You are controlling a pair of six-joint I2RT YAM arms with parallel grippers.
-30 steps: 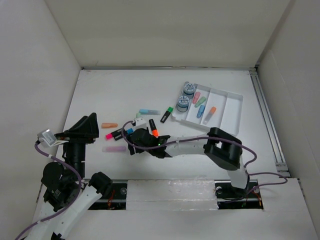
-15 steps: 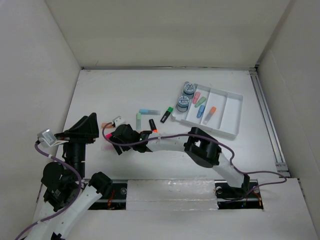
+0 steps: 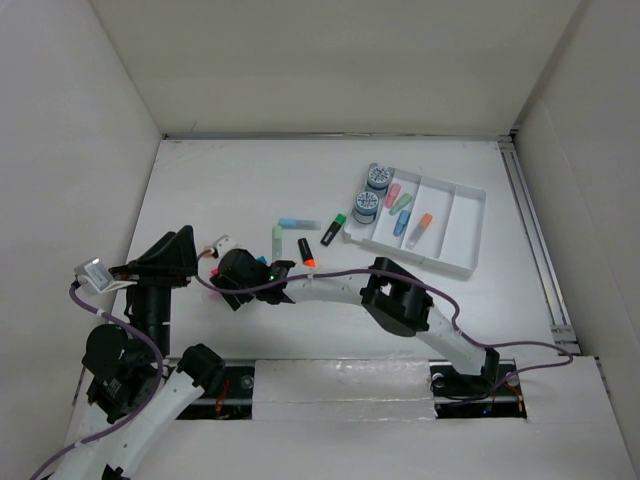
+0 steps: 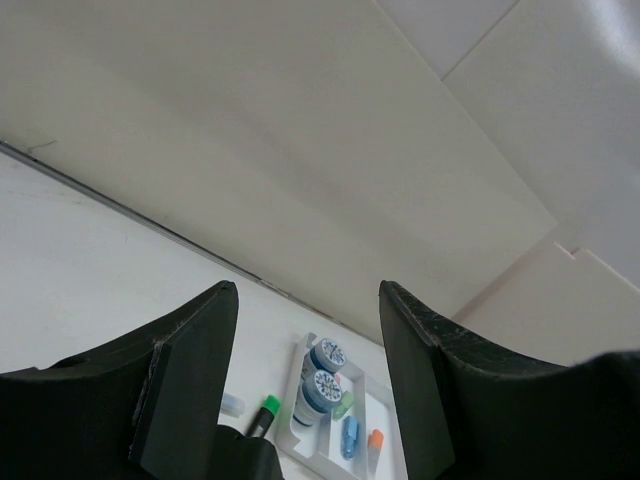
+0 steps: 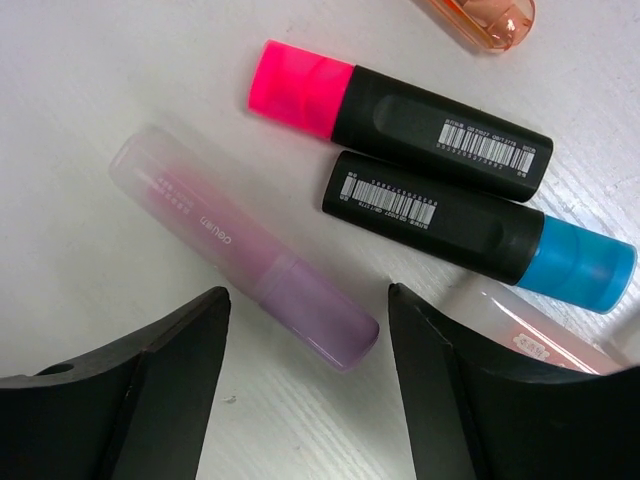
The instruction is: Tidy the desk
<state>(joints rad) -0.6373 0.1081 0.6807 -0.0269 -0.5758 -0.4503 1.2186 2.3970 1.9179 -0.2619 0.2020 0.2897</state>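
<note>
The desk [image 3: 250, 180], a broad matte white top closed in by white walls, carries everything in view. The right gripper [image 5: 307, 293] reaches across toward the desk's left side and hangs low over it, jaws spread with nothing between them. A translucent purple pen lies directly below its fingers.

In the right wrist view, the translucent purple pen [image 5: 240, 245] lies slanted on the desk, with one end in the gap between the two fingers. Just beyond it lie a pink-capped black highlighter [image 5: 400, 118] and a blue-capped black highlighter [image 5: 480, 230], side by side and nearly touching. An orange pen [image 5: 480, 15] shows at the top edge of that view.

The left gripper [image 4: 307, 290] is raised near the desk's near left corner and tilted up toward the far wall. Its jaws are parted and empty, well above the surface.

Toward the middle of the desk lie a light blue pen [image 3: 298, 223], an orange-capped highlighter [image 3: 306, 252] and a green-capped highlighter [image 3: 333, 230]. A white compartmented tray [image 3: 462, 228] sits toward the far right corner, well apart from both grippers.
</note>
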